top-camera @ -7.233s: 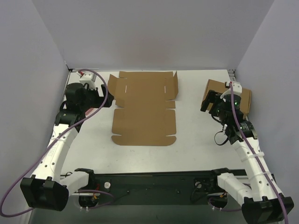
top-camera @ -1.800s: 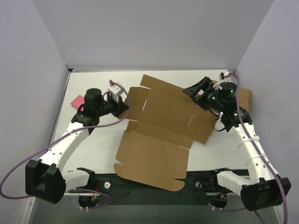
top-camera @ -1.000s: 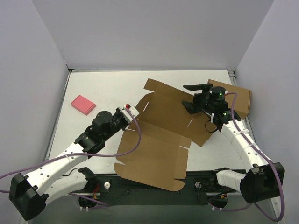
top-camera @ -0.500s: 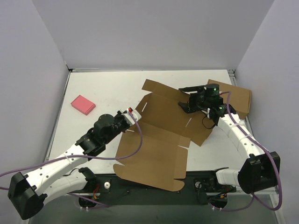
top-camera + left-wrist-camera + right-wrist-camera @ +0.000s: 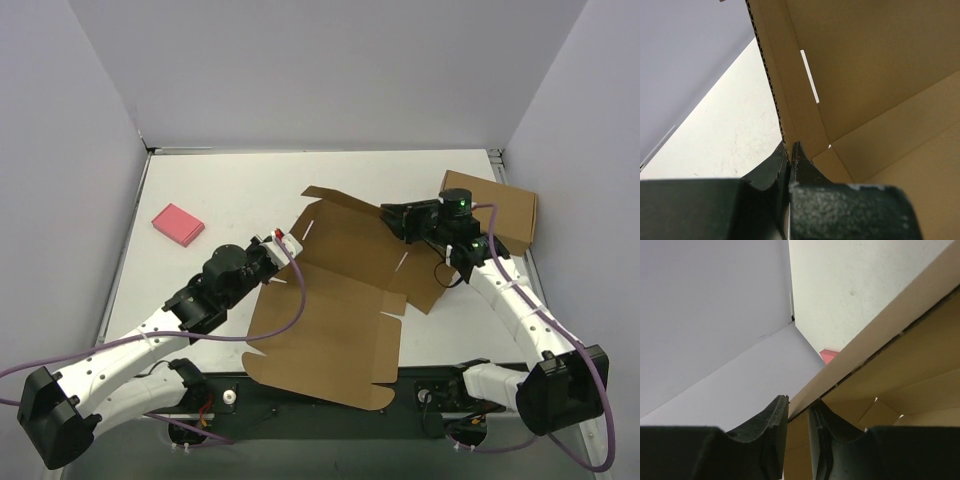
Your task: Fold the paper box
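The paper box is a large flat brown sheet with flaps and slits, lying askew across the table's middle. My left gripper is shut on the sheet's left edge, and in the left wrist view the corrugated edge of the paper box runs straight into the closed left gripper. My right gripper is at the sheet's far right flap. In the right wrist view the paper box flap fills the narrow gap of the right gripper, with a finger on each face.
A second, fully formed brown box stands at the far right behind my right arm. A small pink block lies at the left, and a corner of the pink block also shows in the right wrist view. Grey walls enclose the table.
My right gripper has gone from wide open to nearly closed around the sheet's far flap, reaching a little left. The left arm has moved and its gripper has gone from open to shut on the sheet.
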`<action>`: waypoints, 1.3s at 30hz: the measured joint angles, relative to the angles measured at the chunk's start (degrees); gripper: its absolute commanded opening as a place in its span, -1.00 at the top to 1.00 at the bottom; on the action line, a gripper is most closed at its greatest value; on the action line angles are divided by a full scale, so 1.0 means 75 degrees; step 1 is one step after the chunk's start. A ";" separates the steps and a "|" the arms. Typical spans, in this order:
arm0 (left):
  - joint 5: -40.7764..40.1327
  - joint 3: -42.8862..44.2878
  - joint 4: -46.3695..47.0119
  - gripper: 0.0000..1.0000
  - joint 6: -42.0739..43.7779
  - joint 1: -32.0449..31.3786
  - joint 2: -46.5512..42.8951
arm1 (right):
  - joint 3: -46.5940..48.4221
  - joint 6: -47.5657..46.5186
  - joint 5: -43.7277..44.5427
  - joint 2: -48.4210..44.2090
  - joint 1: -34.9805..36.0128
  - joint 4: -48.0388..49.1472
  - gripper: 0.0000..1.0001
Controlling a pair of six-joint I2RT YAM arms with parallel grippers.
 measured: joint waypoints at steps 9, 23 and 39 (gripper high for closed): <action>-0.0009 0.0000 -0.0029 -0.33 -0.0201 -0.0015 0.0000 | -0.0769 0.0373 0.0026 -0.0420 0.0140 0.0315 1.00; 0.1262 0.0227 -0.0358 -0.83 -0.1029 0.1032 -0.0577 | -0.1953 0.0746 0.0338 -0.0079 0.0233 0.2699 1.00; 0.2637 0.1300 -0.0857 -0.73 -0.3567 0.2454 0.1649 | -0.2142 0.0108 0.0338 -0.0982 0.0271 0.2390 1.00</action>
